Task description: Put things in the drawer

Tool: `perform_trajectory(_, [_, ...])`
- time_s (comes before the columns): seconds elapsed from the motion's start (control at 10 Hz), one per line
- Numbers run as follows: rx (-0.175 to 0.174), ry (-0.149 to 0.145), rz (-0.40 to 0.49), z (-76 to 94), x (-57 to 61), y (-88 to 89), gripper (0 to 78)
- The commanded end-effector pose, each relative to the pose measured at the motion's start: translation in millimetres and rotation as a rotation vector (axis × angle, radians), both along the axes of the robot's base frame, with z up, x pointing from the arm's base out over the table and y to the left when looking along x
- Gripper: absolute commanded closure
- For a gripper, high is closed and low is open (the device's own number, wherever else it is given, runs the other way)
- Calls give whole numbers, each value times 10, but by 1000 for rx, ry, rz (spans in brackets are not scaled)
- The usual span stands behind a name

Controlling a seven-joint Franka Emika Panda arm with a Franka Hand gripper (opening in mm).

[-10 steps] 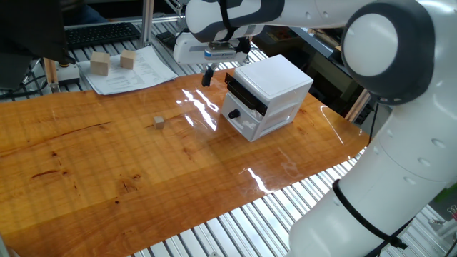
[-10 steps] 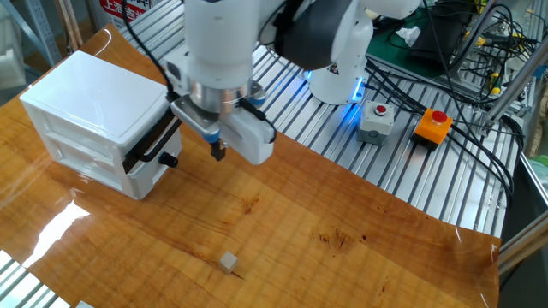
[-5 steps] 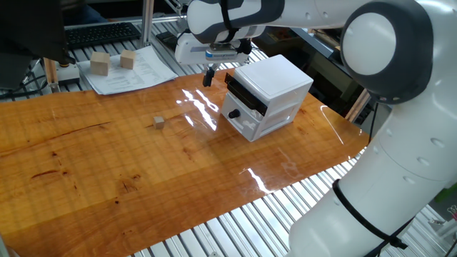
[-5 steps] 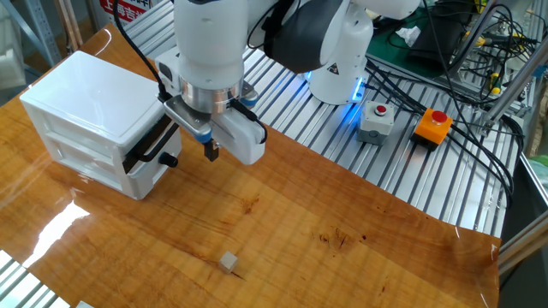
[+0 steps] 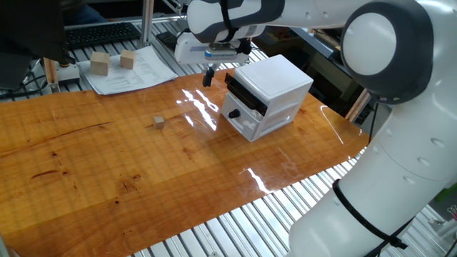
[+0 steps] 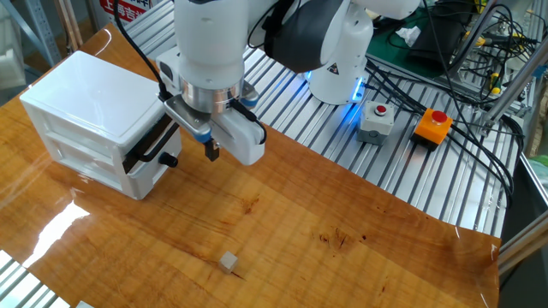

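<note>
Pincer (image 6: 211, 151) pressed together beside drawer (image 6: 152, 142); larger blocks (image 5: 100, 64) only in one view.

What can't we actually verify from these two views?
- Gripper jaw state: fingers overlap in both views.
- Drawer interior: both views, shut black front hides it.
- Tiny cube: too small in both for markings.
- Cabinet far side: other fixed view, its own body hides it.

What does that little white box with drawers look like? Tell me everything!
The white cabinet looks like plastic, with two drawers. The upper drawer has a black front and handle; the lower drawer is white with a round black knob. It stands upright on the wooden table. The gripper hovers close by its front, not touching.
</note>
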State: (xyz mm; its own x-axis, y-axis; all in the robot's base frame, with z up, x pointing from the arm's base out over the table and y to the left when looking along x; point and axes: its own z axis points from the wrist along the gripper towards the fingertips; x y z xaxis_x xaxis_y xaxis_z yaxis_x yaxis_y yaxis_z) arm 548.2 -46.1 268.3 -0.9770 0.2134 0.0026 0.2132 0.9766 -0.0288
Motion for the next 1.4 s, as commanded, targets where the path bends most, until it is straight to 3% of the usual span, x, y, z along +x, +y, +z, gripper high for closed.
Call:
perform_trajectory(0.1, [17, 33, -39, 14, 7, -1, 776])
perform_trajectory(0.4, [13, 42, -53, 14, 7, -1, 776])
perform_trajectory(0.8, [-18, 42, -32, -30, 6, -37, 776])
perform_trajectory(1.0, [-38, 38, -20, -91, -3, -89, 776])
perform_trajectory(1.1, [-70, 38, -6, -139, -21, -133, 776])
perform_trajectory(1.3, [-103, 40, 7, -174, -37, -173, 776])
perform_trajectory(1.4, [-103, 40, 7, -174, -37, -173, 776])
